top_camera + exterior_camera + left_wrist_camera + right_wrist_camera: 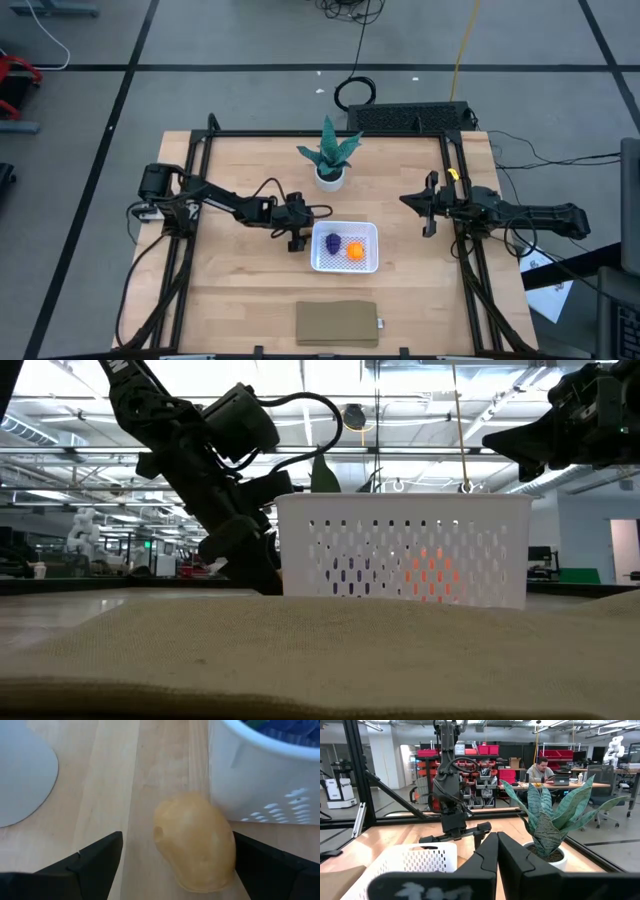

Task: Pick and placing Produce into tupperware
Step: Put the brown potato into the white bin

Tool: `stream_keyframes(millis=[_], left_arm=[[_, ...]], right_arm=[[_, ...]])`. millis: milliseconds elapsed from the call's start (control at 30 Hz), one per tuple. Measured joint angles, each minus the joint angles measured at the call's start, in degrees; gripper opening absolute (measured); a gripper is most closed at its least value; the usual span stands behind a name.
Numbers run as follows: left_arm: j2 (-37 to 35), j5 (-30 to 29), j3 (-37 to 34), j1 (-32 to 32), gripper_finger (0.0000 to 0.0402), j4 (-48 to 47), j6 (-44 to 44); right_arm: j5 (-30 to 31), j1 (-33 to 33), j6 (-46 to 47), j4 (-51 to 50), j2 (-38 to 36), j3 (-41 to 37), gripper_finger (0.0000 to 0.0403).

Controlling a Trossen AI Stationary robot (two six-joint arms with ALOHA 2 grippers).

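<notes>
I have the left gripper (170, 862) low at the tub's (370, 232) left wall, fingers apart around the tan piece (195, 840) on the table, ready to pinch. The purple lump (331, 243) and orange ball (354, 251) sit inside; my right gripper (428, 206) waits closed, far right.

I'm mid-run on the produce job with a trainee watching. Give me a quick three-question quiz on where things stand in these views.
1. True or false: the tan-orange piece already lies inside the white tupperware.
2. Which produce is in the tupperware? A) purple lump and orange ball; B) orange ball only; C) none.
3. Fill in: the left hand is open around the ____ piece, while the right hand waits shut, off to the right of the tupperware.

Key: 1 false, it sits on the table beside the tupperware's wall; 2 A; 3 tan-orange.
</notes>
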Motion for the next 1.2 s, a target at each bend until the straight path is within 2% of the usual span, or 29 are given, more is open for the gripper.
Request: stream_keyframes(millis=[133,233,567,733,900,1200], left_arm=[[0.00,0.45,0.00,-0.02,0.0354,-0.15,0.06],[0.00,0.60,0.00,-0.02,0.0339,-0.33,0.07],[0.00,0.62,0.00,-0.02,0.0225,-0.66,1.05],[-0.01,0.47,0.00,-0.01,0.0186,-0.66,1.65],[-0.04,0.00,0.00,-0.02,0.0183,-0.66,2.23],[-1.96,-4.30,-0.04,0.00,0.0192,-3.00,3.04]], right_arm=[[0.00,-0.01,0.00,-0.01,0.00,0.00,0.0000],[0.00,0.01,0.02,-0.01,0.00,0.00,0.0000],[0.00,-0.01,0.00,-0.01,0.00,0.00,0.0000],[0.00,-0.01,0.00,-0.01,0.00,0.00,0.0000],[0.00,-0.01,0.00,-0.01,0.00,0.00,0.0000],[0.00,-0.01,0.00,-0.04,0.00,0.00,0.0000]])
